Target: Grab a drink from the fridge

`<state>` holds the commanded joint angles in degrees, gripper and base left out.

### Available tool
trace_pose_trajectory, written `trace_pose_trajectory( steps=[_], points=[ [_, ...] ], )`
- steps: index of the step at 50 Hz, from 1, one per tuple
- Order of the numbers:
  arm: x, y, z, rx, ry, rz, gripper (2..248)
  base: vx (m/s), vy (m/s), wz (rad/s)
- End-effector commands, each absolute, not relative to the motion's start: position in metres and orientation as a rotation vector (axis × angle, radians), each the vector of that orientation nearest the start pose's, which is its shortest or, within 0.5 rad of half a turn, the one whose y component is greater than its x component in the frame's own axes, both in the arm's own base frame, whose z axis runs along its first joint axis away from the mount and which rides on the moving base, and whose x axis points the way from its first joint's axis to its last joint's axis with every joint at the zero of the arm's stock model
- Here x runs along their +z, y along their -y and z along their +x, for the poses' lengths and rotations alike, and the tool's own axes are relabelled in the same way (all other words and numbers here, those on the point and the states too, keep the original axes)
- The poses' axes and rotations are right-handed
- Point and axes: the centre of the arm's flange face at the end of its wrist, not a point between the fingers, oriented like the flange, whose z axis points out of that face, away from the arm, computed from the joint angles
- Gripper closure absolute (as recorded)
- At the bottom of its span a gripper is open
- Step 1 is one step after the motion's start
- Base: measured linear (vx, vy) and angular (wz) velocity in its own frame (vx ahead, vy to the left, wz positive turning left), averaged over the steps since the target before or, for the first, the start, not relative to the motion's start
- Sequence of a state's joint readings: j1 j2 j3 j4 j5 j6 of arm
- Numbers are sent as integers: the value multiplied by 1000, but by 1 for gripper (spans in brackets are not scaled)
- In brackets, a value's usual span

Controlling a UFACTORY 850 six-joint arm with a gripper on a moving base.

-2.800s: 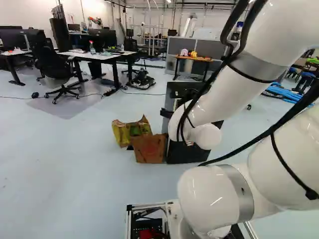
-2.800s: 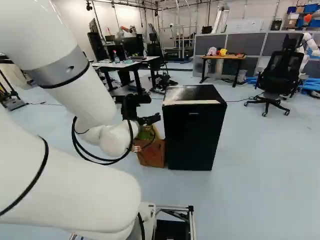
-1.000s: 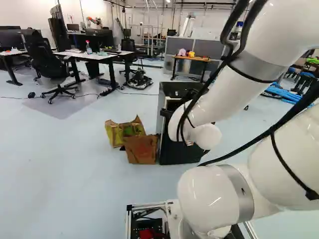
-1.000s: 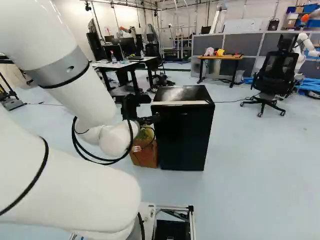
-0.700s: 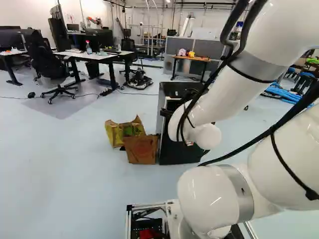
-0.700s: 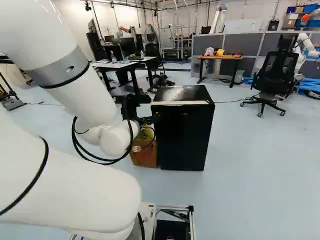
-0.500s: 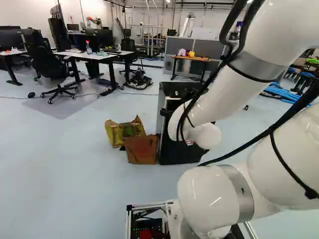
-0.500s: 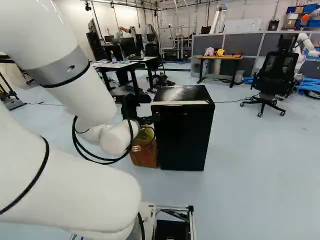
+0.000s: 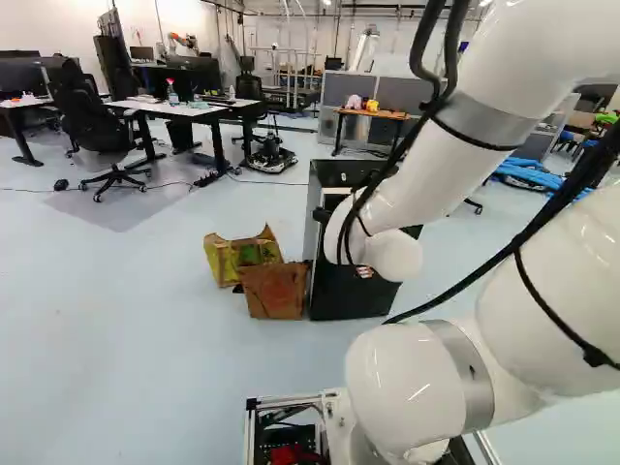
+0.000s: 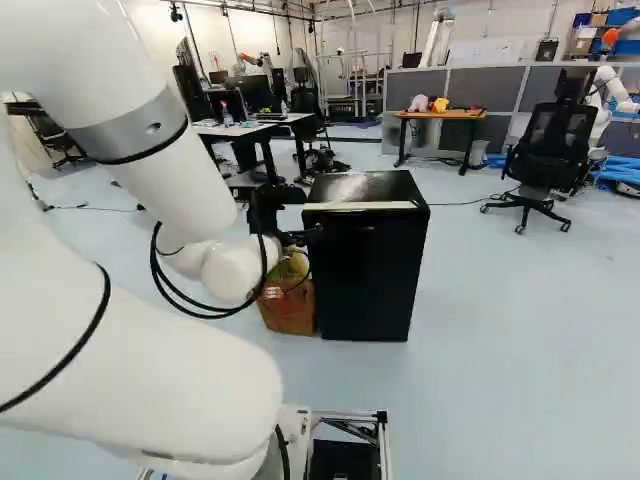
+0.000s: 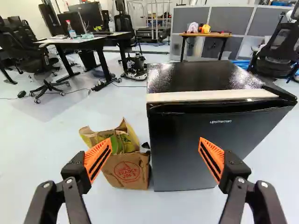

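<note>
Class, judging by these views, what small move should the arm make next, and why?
Probably ease the open gripper forward, toward the top edge of the fridge door: the door looks shut, blocking the way to any drink inside, and the gripper holds nothing, standing apart from it.

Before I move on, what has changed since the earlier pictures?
The base has moved, shifting the scene left in both base views; then the arm advanced slightly forward. The gripper is open, holding nothing. The fridge stays shut, paper bags beside it.
</note>
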<state>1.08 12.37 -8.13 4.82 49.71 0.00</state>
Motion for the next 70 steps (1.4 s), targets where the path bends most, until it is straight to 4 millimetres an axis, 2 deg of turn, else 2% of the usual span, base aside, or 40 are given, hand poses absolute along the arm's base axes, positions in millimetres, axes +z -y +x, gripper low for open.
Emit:
trace_pose_trajectory(
  steps=[41, 70],
  points=[
    [371, -19, 329, -1785, -218, -2576, 3, 0, 0, 0],
    [370, -44, 357, -1766, -315, -2567, 3, 0, 0, 0]
  ],
)
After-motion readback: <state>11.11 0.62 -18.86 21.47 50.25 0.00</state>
